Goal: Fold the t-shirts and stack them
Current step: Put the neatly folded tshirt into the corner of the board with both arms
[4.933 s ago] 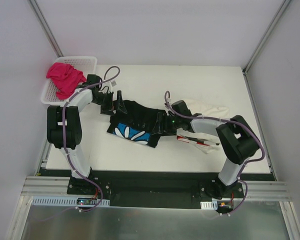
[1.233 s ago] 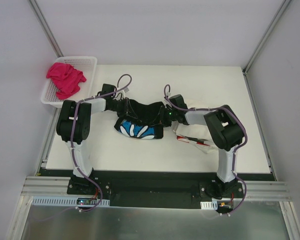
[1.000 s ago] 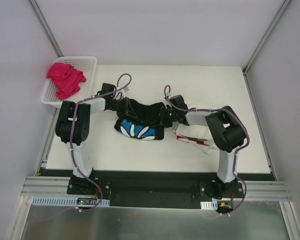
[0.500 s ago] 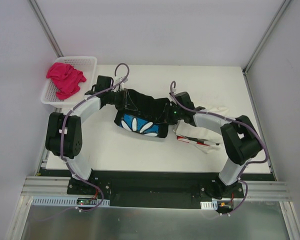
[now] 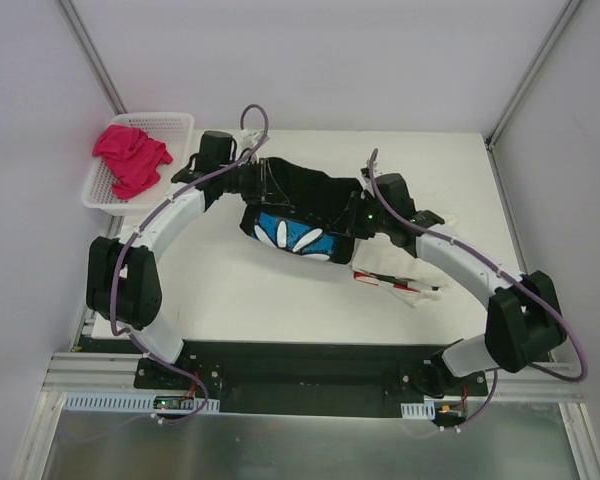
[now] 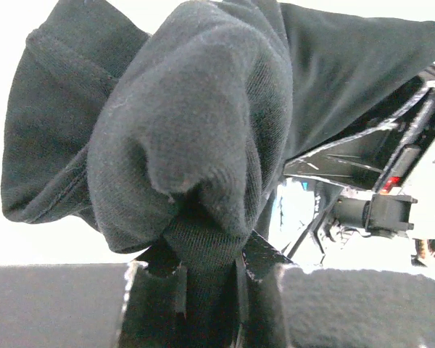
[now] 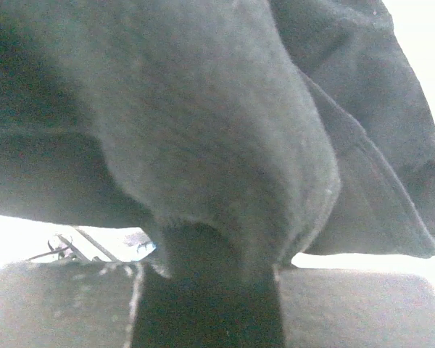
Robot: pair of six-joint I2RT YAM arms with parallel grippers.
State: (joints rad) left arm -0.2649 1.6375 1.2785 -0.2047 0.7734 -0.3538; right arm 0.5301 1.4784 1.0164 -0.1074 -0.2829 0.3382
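The black t-shirt with a white daisy on a blue patch hangs stretched between both arms above the table's far half. My left gripper is shut on its left end; black cloth bunches over the jaws in the left wrist view. At the right end, my right gripper is shut on the shirt, and dark fabric fills the right wrist view. A cream-white t-shirt lies crumpled under the right arm. A bright pink t-shirt sits in the basket.
The white mesh basket stands at the table's far left corner. The white table is walled by pale panels at the back and sides. The arms' bases sit on a black rail at the near edge.
Both grippers have carried the black shirt up and toward the far side, drawing closer together. The daisy patch now hangs higher and further right.
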